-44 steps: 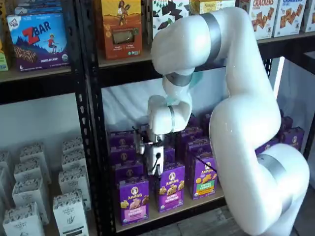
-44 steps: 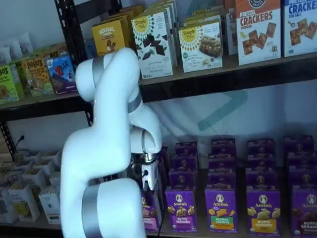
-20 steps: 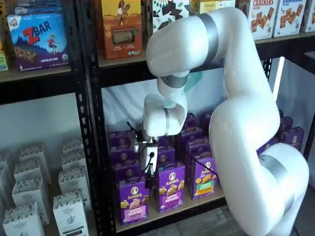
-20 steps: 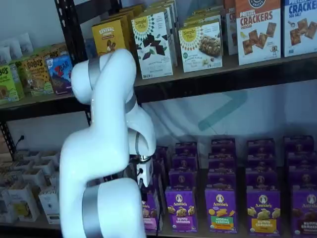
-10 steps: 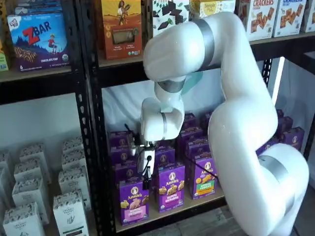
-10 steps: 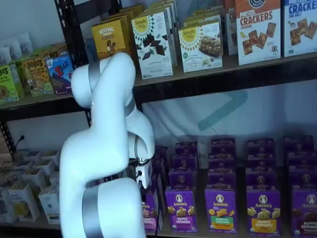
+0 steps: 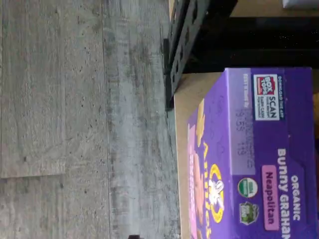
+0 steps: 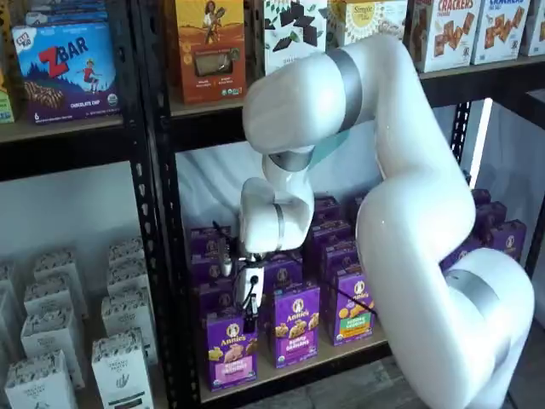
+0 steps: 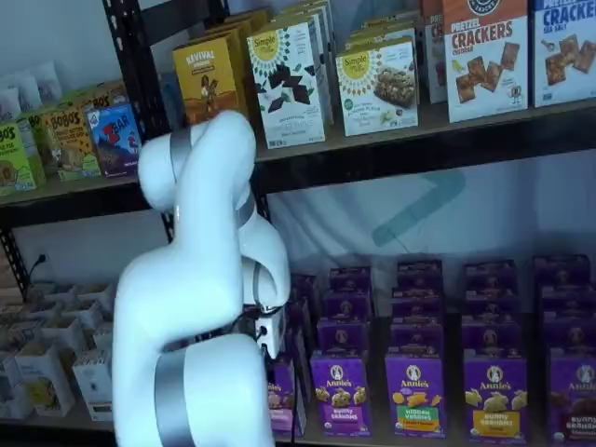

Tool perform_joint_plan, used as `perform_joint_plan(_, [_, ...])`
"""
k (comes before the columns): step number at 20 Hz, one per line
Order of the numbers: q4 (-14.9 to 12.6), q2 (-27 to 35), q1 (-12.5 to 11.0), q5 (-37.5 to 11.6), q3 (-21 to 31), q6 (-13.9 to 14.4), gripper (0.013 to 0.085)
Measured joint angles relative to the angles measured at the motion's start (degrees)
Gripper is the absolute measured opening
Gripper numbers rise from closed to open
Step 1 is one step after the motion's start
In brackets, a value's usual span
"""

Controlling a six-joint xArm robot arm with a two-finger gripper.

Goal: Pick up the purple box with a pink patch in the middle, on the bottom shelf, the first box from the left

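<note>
The purple box (image 8: 232, 350) with a pink patch stands upright at the front left of the bottom shelf (image 8: 300, 362). My gripper (image 8: 249, 319) hangs just above its top right corner, black fingers pointing down and holding nothing. The fingers are side-on, so no gap shows between them. In a shelf view my white arm hides most of the purple box (image 9: 282, 399). The wrist view looks down close on the purple box's top (image 7: 259, 164), which has a pink "Neapolitan" label and sits near the tan board's front edge (image 7: 182, 129).
Purple cartons with a violet patch (image 8: 296, 324) and a green patch (image 8: 352, 312) stand right of the box, with more rows behind. A black rack upright (image 8: 166, 273) stands to its left, with white cartons (image 8: 119, 366) beyond. Grey plank floor (image 7: 75, 119) lies below the shelf.
The wrist and gripper have moved left and slightly down, from over the second column to just above the first box. The boxes have not moved.
</note>
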Motion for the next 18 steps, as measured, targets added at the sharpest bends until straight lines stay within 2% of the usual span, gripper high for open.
perform_joint_plan(6, [-3.95, 2.48, -0.09, 1.63, -3.07, 3.65, 0.085])
perform_joint_plan(8, [-4.46, 3.05, -0.13, 1.75, -3.69, 4.08, 0.085])
perform_joint_plan(13, [-3.2, 3.6, -0.38, 1.96, -4.48, 2.69, 0.085])
perform_joint_plan(18, [-0.31, 2.75, -1.17, 2.59, -4.16, -0.66, 0.085])
